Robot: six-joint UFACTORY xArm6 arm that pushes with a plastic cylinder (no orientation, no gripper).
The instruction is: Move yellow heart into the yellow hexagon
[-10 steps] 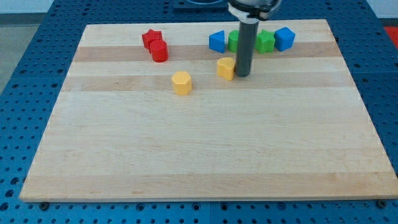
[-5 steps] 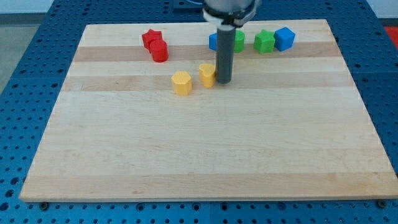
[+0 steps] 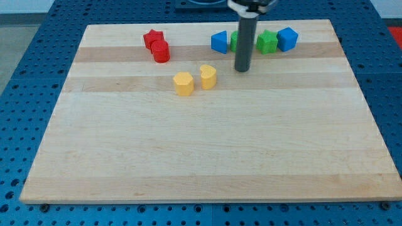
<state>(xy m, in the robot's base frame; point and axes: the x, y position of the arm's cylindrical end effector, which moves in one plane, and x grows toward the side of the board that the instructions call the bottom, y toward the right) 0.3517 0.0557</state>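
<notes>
- The yellow heart (image 3: 208, 76) sits upper centre on the worktop (image 3: 201, 150), just beside the yellow hexagon (image 3: 183, 83), seemingly a slight gap short.
- My tip (image 3: 242, 69) stands clear, to the heart's right; I carry no pincer.

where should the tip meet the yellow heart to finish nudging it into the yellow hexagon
Press on the yellow heart at its face toward the view's right, coming from that side. The yellow hexagon sits just to its left and slightly lower, a small gap between them. My tip stands off to the heart's upper right, so bring it slightly lower first.
</notes>
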